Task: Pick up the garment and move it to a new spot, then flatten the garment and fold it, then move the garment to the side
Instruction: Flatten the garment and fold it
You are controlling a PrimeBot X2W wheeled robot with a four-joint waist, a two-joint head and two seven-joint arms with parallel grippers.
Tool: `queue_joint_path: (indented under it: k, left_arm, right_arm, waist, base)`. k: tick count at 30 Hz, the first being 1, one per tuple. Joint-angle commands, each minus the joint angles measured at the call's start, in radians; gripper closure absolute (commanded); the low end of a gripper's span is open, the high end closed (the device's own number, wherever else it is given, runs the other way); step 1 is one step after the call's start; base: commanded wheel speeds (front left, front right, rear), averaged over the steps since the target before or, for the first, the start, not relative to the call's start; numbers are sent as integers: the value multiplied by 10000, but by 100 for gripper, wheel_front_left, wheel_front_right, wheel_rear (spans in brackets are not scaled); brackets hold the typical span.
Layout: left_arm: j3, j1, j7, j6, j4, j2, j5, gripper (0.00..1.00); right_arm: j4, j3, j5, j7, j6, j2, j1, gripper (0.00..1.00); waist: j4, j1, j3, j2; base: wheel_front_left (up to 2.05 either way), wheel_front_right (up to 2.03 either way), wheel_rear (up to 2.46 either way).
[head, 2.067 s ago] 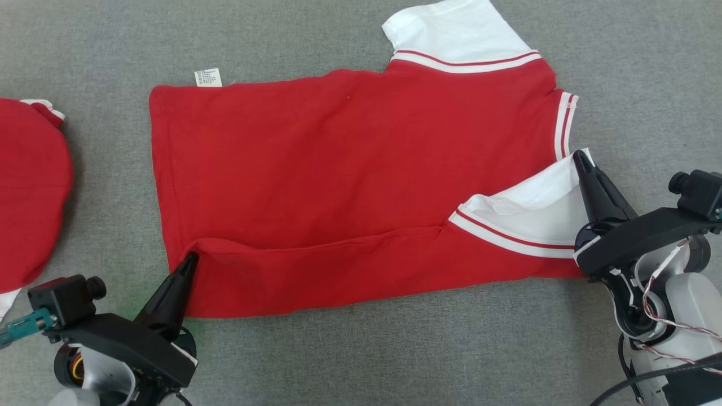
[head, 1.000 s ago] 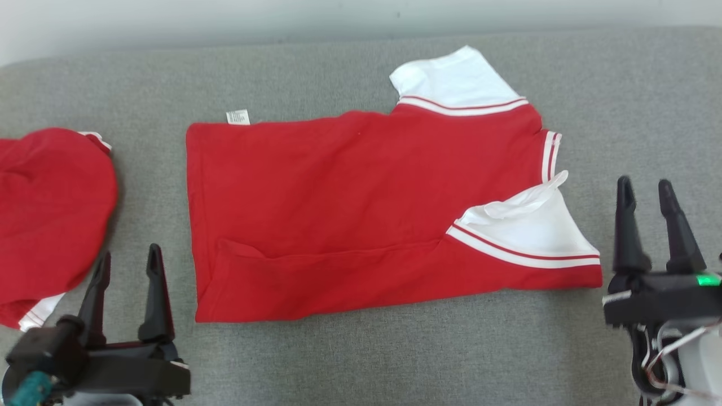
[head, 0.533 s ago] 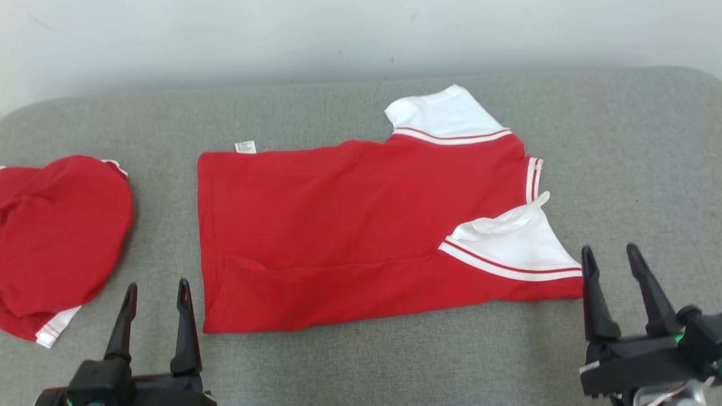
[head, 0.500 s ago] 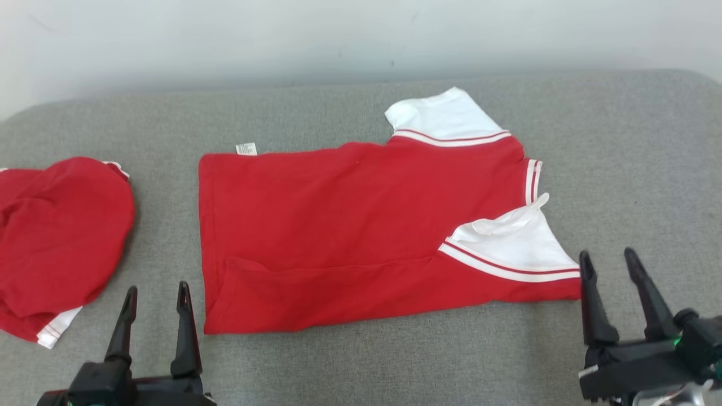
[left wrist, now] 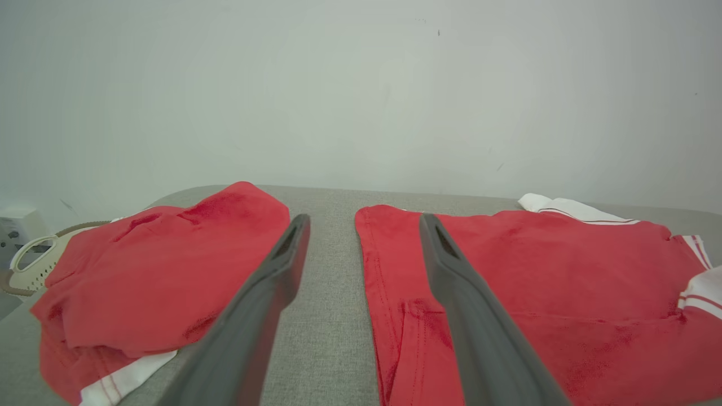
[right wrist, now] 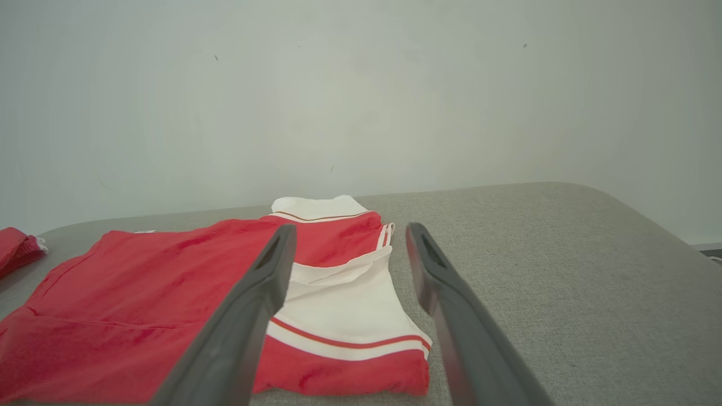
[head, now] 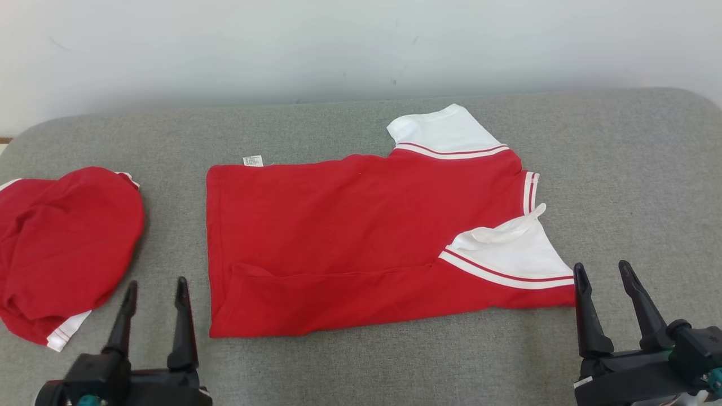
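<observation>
Looking down over a grey padded surface (head: 361,372) with rounded corners, I am facing a plain pale wall (head: 361,45) rising behind its far edge. The red garment (head: 350,237) is lying flat in the middle of the surface. Its near long edge is folded up over the body. One white sleeve (head: 510,256) is lying folded in at my right, and the other white sleeve (head: 445,127) is pointing toward the wall. A small white label (head: 252,160) is sticking out at the far left corner.

I am holding my left gripper (head: 157,283) just off the garment's near left corner and my right gripper (head: 601,265) just beside its near right corner. Both have their fingers spread apart and are gripping nothing.

A second red garment (head: 67,237) is sitting bunched at my left, well apart from the first, and the picture's edge is cutting off its left part. Past the surface's left end, in the left wrist view, a cream perforated basket (left wrist: 25,273) is peeking out, mostly hidden behind that heap. I cannot tell what is in it.
</observation>
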Motion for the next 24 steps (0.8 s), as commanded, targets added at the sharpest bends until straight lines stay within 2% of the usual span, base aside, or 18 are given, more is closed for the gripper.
queue_joint_path:
  k: [1, 8, 18, 24]
  left_arm:
    - [38, 69, -76, -121, 102, -50, 217, 0]
    - [46, 419, -61, -518, 333, -303, 650, 0]
    - [130, 308, -63, -862, 412, -518, 895, 0]
    - [-193, -43, 34, -1209, 642, -547, 982, 0]
  right_arm:
    - [-8, 19, -61, 8, 1, 15, 70, 0]
    - [118, 52, -116, 46, 1, 32, 14, 0]
    - [227, -23, -104, 99, 1, 11, -167, 0]
    - [473, -239, -54, 266, 1, -160, -469, 0]
  waist:
    - [-3, 0, -14, 0]
    - [22, 0, -25, 0]
    - [148, 0, 146, 0]
    - [227, 0, 473, 0]
  base:
    - [0, 0, 0]
    - [0, 0, 0]
    - [0, 0, 0]
    - [0, 0, 0]
